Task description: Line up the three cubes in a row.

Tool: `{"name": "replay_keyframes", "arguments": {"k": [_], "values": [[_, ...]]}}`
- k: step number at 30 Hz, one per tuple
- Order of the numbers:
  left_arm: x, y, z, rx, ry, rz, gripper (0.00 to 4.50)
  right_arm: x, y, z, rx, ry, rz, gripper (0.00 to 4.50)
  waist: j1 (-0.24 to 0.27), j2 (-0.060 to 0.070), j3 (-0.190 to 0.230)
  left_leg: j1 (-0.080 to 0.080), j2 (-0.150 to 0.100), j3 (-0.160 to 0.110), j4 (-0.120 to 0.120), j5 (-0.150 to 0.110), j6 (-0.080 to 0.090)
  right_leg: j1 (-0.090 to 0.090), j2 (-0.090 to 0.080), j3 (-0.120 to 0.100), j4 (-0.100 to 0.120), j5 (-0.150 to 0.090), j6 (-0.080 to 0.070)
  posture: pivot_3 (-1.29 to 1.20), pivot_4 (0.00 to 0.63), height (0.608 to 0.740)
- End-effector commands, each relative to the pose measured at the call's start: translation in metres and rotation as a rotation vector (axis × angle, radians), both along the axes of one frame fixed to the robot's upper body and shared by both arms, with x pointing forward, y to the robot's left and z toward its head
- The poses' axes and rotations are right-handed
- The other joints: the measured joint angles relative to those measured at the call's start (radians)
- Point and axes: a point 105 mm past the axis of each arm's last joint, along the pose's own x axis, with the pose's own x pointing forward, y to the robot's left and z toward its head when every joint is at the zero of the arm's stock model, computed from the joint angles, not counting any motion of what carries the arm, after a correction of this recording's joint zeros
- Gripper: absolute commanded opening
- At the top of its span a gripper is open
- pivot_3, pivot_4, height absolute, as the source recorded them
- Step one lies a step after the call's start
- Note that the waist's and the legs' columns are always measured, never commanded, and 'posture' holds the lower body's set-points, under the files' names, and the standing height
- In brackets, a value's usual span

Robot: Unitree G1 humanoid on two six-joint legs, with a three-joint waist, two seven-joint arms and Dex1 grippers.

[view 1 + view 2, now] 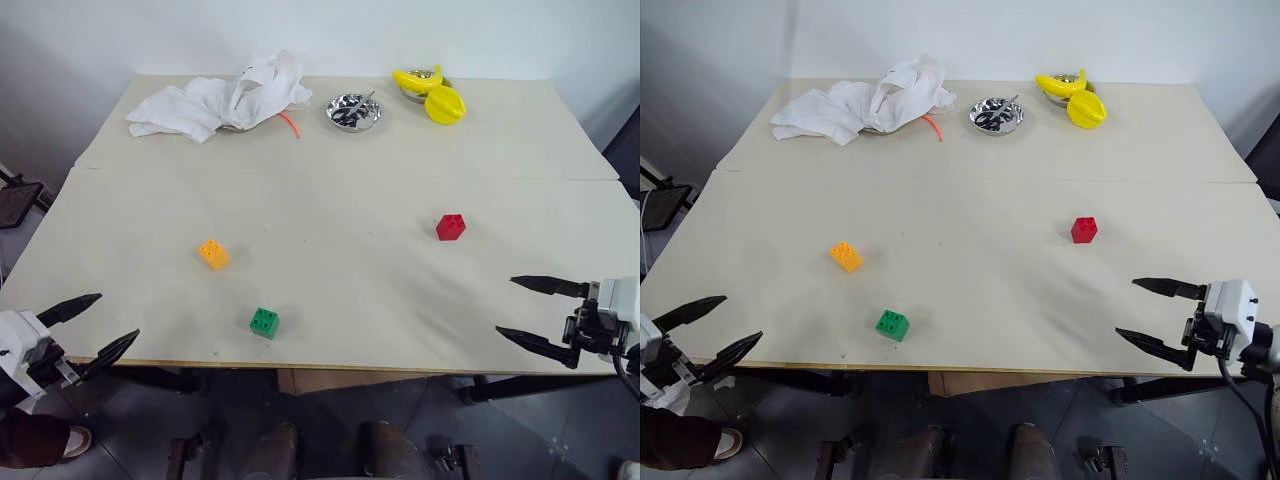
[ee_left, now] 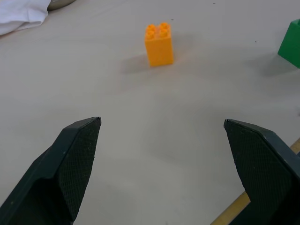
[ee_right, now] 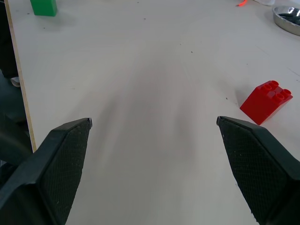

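Three studded cubes lie apart on the pale table (image 1: 340,190). The orange cube (image 1: 214,254) is left of centre, the green cube (image 1: 264,322) sits near the front edge, and the red cube (image 1: 451,227) is off to the right. My left gripper (image 1: 108,327) hovers open at the front left corner, with the orange cube (image 2: 159,44) ahead of its fingers. At the front right edge my right gripper (image 1: 507,307) hangs open and empty, the red cube (image 3: 266,101) lying ahead and to one side of it.
At the back of the table lie a crumpled white cloth (image 1: 222,101), a small metal dish (image 1: 353,111) holding a spoon, and yellow objects (image 1: 435,94) by another dish. A seam (image 1: 400,174) crosses the tabletop.
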Motion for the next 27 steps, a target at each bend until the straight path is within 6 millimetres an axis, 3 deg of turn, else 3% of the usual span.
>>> {"name": "replay_keyframes", "arguments": {"k": [1, 5, 9, 11, 15, 19, 23, 27], "values": [[-0.004, 0.003, 0.002, -0.009, -0.013, 0.020, 4.47, 0.002, 0.000, 0.004, 0.001, -0.044, -0.007, 4.50, 0.000, 0.000, 0.000, 0.000, 0.000, 0.000, 0.000, 0.000, 0.000, 0.000, 0.000, 0.000, 0.000, 0.000, 0.000, 0.00, 0.150, 0.740], [-0.004, -0.002, 0.003, -0.095, -0.005, -0.001, 4.47, 0.007, -0.005, 0.008, 0.056, -0.075, -0.079, 4.50, 0.000, 0.000, 0.000, 0.000, 0.000, 0.000, 0.000, 0.000, 0.000, 0.000, 0.000, 0.000, 0.000, 0.000, 0.000, 0.00, 0.150, 0.740], [-0.003, -0.015, 0.011, -0.188, -0.018, -0.064, 4.47, 0.013, -0.026, 0.011, 0.145, -0.122, -0.260, 4.50, 0.001, 0.000, 0.000, 0.000, 0.000, 0.000, 0.000, 0.000, 0.000, 0.000, 0.000, 0.000, 0.001, 0.000, 0.000, 0.00, 0.150, 0.740], [-0.002, -0.026, 0.014, -0.195, -0.026, -0.111, 4.47, 0.013, -0.038, 0.010, 0.186, -0.143, -0.358, 4.50, 0.002, 0.000, 0.000, 0.000, -0.001, 0.000, 0.001, 0.000, 0.000, 0.000, 0.000, 0.000, 0.001, 0.000, 0.000, 0.00, 0.150, 0.740], [0.003, -0.068, 0.020, -0.180, -0.036, -0.280, 4.47, 0.009, -0.055, 0.001, 0.277, -0.173, -0.560, 4.50, 0.004, 0.000, 0.000, 0.000, -0.001, -0.001, 0.001, 0.000, 0.000, 0.000, 0.000, 0.001, 0.001, 0.000, 0.000, 0.00, 0.150, 0.740], [0.004, -0.094, 0.030, -0.185, -0.045, -0.392, 4.47, 0.009, -0.044, -0.002, 0.342, -0.163, -0.614, 4.50, -0.004, 0.003, 0.000, 0.001, 0.000, 0.000, 0.000, 0.000, -0.001, 0.000, 0.000, 0.001, 0.002, 0.000, 0.000, 0.00, 0.150, 0.740], [0.008, -0.105, 0.037, -0.179, -0.060, -0.438, 4.47, 0.018, -0.021, 0.002, 0.342, -0.135, -0.592, 4.50, -0.016, 0.007, -0.001, 0.001, 0.000, 0.001, 0.001, 0.000, -0.001, 0.000, 0.001, 0.002, 0.003, 0.000, 0.000, 0.00, 0.150, 0.740], [0.010, -0.111, 0.039, -0.169, -0.053, -0.484, 4.47, 0.047, 0.002, 0.012, 0.313, -0.079, -0.631, 4.50, -0.026, 0.007, -0.001, 0.002, 0.001, 0.001, 0.000, 0.000, -0.002, -0.001, 0.002, 0.002, 0.004, 0.000, 0.000, 0.00, 0.150, 0.740]]}}
